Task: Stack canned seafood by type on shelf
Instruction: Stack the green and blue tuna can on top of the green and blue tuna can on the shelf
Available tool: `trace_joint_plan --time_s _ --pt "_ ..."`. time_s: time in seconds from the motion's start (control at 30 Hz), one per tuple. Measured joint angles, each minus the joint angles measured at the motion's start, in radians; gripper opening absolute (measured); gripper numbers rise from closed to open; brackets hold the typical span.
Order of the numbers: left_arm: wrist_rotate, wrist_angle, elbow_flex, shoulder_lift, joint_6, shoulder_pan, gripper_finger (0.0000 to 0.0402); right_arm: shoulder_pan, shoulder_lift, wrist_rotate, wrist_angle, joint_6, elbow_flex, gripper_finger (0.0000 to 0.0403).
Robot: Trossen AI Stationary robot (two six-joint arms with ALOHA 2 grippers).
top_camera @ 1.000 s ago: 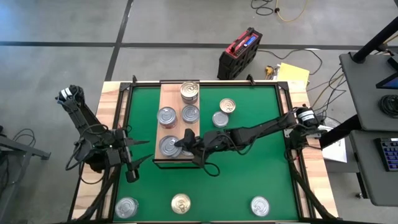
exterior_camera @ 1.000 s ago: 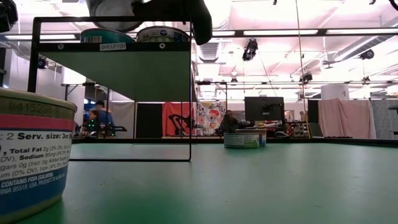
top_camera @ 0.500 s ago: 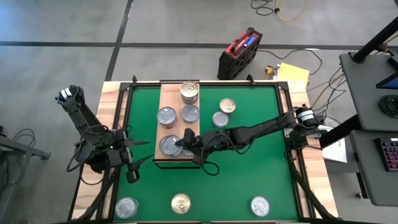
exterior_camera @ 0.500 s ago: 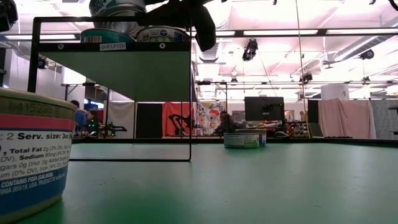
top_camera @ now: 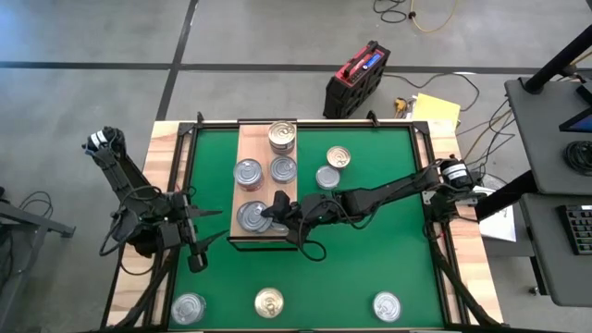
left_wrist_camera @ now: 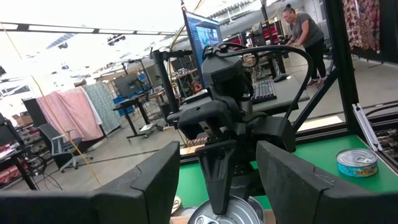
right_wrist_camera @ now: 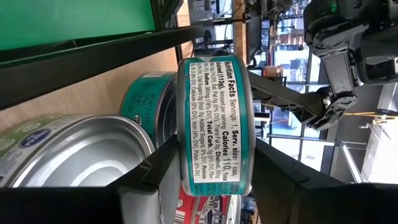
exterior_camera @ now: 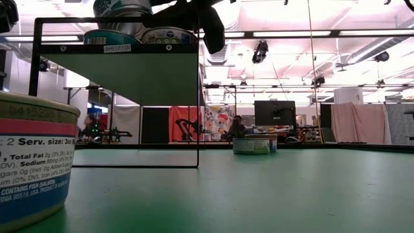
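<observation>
The shelf (top_camera: 248,148) is a light wooden board raised on a black frame (exterior_camera: 116,48), and several silver-lidded tins of canned seafood stand on it. My right gripper (top_camera: 276,211) reaches in from the table's right, shut on a teal-labelled tin (right_wrist_camera: 214,118). It holds this tin over the silver-lidded tin (top_camera: 252,218) at the shelf's near end. In the low view the held tin (exterior_camera: 123,8) shows above the shelf's tins. My left gripper (top_camera: 199,236) waits open at the table's left edge, nothing between its fingers (left_wrist_camera: 143,186). My right gripper pinches the teal tin by its two flat faces, one finger (right_wrist_camera: 155,180) under its bottom and one (right_wrist_camera: 280,180) on its lid. The fingers come nearly level from the table's right. The tin sits level above the silver lid (right_wrist_camera: 81,149); whether it rests on it I cannot tell.
Two loose tins (top_camera: 339,158) (top_camera: 326,177) lie on the green mat right of the shelf. Three more (top_camera: 188,308) (top_camera: 268,302) (top_camera: 387,306) stand along the near edge, the middle one gold-lidded. One of them fills the low view's left (exterior_camera: 32,162).
In the low view the held tin showed its dark underside a second ago and now shows its labelled side wall, level above the shelf's tins. My right gripper has otherwise stayed in place.
</observation>
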Motion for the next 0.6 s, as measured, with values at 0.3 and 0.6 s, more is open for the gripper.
trace_joint_plan --time_s 0.3,0.6 --pt "0.0 -0.002 0.0 0.0 -0.004 0.0 0.0196 0.0 0.0 -0.002 0.002 0.001 0.0 0.0175" --pt "0.0 -0.011 0.0 0.0 -0.022 0.0 0.0196 0.0 0.0 -0.002 0.001 0.005 0.0 0.0204"
